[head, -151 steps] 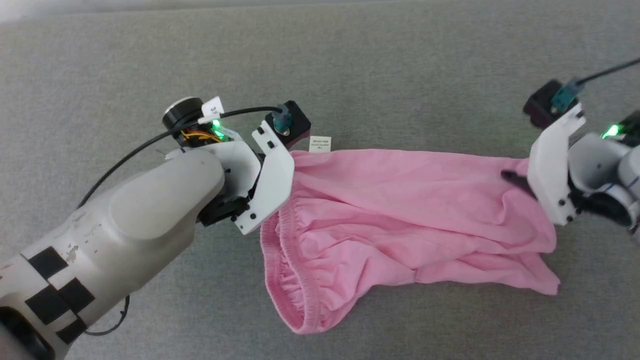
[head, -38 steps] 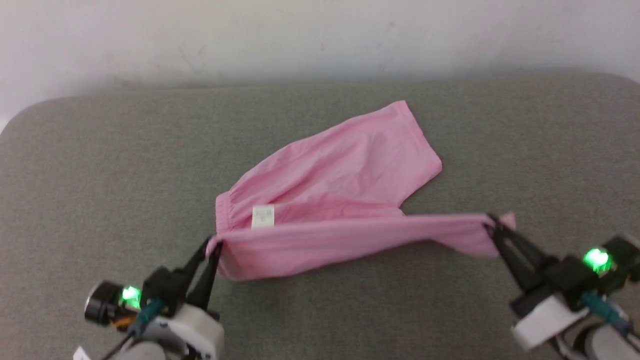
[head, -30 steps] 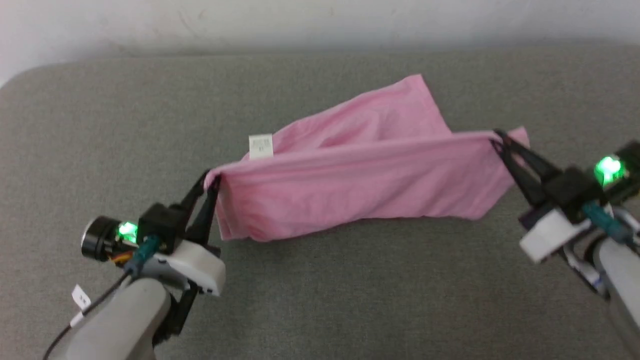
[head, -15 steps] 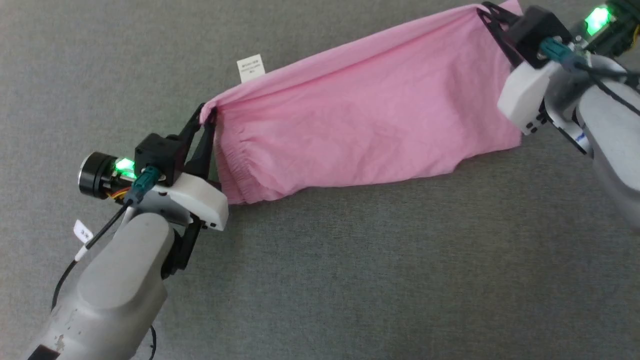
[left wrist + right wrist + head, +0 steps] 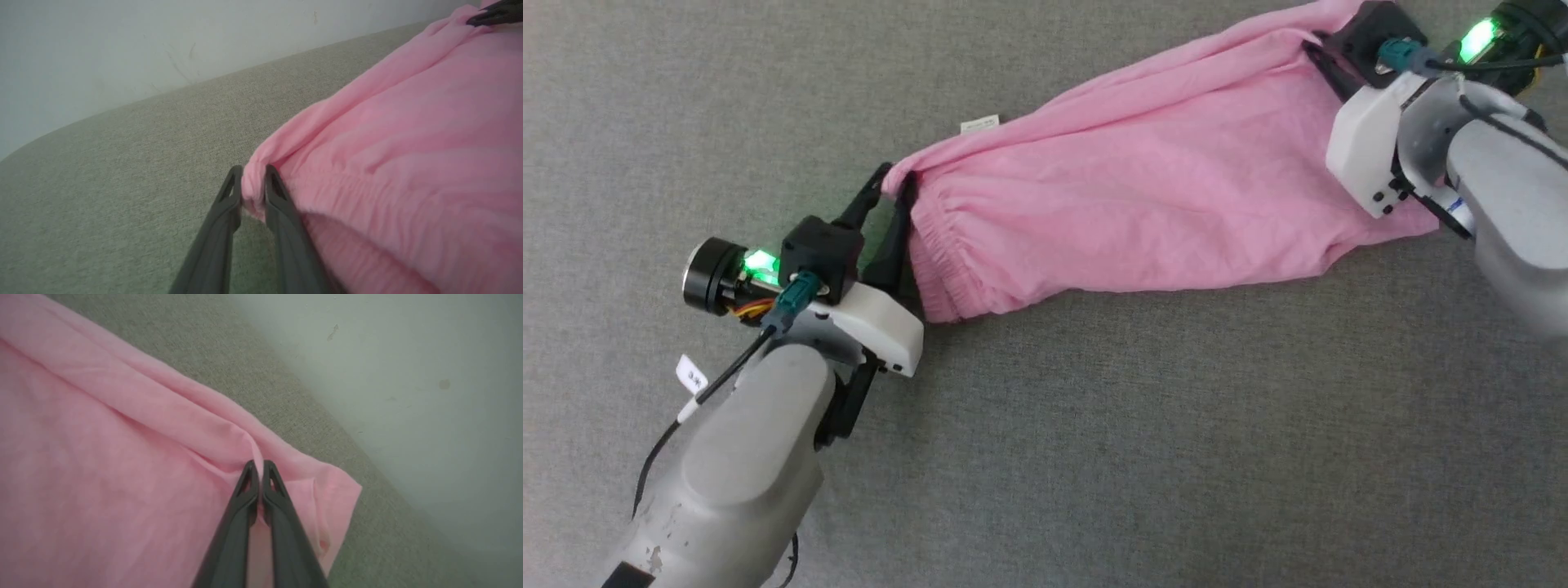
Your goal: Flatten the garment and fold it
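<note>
Grey coarse-woven cloth covers the counter (image 5: 1094,457); a pale, scuffed wall (image 5: 122,49) rises behind its rounded edge. Garment (image 5: 1143,196): thin pink shorts, lightly creased, lying on the counter as a long doubled band, fold ridge on the side toward the wall. Gathered elastic waistband at the end farther from the wall; a small white label (image 5: 979,125) lies flat just wallward of it. Left claw (image 5: 253,181): dark tapered fingers nearly closed, a bunched knot of waistband pinched between them. Right claw (image 5: 258,467): tips pressed together on a thin fold near the hem corner, at the end nearest the wall.
</note>
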`<state>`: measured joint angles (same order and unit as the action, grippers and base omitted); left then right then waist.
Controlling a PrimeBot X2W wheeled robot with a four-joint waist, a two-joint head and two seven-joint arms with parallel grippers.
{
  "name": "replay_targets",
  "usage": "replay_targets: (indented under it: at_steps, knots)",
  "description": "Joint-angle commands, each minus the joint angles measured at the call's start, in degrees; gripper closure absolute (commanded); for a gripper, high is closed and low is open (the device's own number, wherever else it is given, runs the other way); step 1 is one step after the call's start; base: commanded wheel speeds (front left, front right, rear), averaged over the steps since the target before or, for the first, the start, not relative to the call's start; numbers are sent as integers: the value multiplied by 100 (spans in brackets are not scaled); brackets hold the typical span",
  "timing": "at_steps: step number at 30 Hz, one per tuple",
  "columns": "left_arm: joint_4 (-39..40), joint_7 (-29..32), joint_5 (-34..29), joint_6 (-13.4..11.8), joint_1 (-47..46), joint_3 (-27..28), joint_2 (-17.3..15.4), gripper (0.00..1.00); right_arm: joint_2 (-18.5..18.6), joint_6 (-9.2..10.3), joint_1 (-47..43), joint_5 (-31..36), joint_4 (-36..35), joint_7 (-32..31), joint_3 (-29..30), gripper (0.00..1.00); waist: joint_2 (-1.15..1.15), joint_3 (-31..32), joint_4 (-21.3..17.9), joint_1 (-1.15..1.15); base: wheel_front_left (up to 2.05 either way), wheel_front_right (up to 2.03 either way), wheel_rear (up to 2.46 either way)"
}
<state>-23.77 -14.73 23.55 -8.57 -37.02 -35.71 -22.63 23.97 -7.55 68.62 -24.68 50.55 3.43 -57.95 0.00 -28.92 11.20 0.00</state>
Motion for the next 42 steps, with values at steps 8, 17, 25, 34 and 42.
replay_targets:
  at_steps: [8,17,25,34,42]
  knots:
    - [664,-27,-381,-192,563,477,20,0,335,6,505,-885,-392,-133,-274,0,0,699,-288,0,0,0,0]
    - [1393,-27,-761,-424,1111,940,45,0,1695,6,828,-2527,-2138,-2511,-1360,0,0,990,-233,0,0,0,0]
    - [1584,-27,-875,-411,1212,1199,340,0,2131,6,390,-3628,-2227,-3621,-1424,0,0,801,45,0,0,0,0]
    - [1555,-27,-1034,-220,1144,1401,699,0,1650,6,-317,-3955,-1488,-3438,-1379,0,0,546,336,0,0,0,0]
    - [1363,-27,-1145,26,1133,1640,735,0,1432,6,-678,-3914,-1271,-3120,-1449,100,0,739,315,0,0,0,0]
